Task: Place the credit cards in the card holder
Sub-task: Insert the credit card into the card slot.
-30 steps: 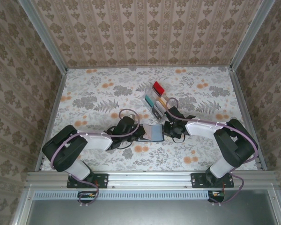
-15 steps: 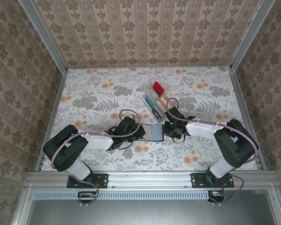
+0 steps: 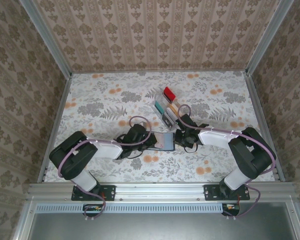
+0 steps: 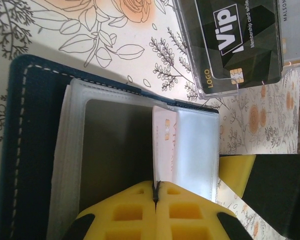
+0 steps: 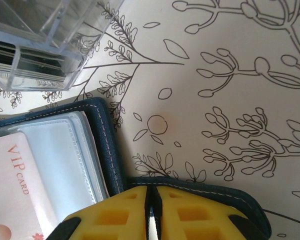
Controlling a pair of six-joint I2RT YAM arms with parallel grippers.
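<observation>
- card holder (image 3: 162, 140) lies open on the counter (image 3: 105, 100) between the arms; other cards (image 3: 166, 105) stand in the clear rack (image 5: 40, 40) just beyond.
- left fingers (image 4: 130, 210) are pressed together on a pale card (image 4: 162, 145), part-way into a clear sleeve.
- right fingers (image 5: 115, 215) are pinched on the holder's navy cover edge.
- pale card is judged light, stiff and slick: best gripped by a short edge and kept in line with the sleeve. The soft sleeves are likely to buckle.

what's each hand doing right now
left hand: closed on pale pink plastic vip card
right hand: closed on navy blue folding card holder
</observation>
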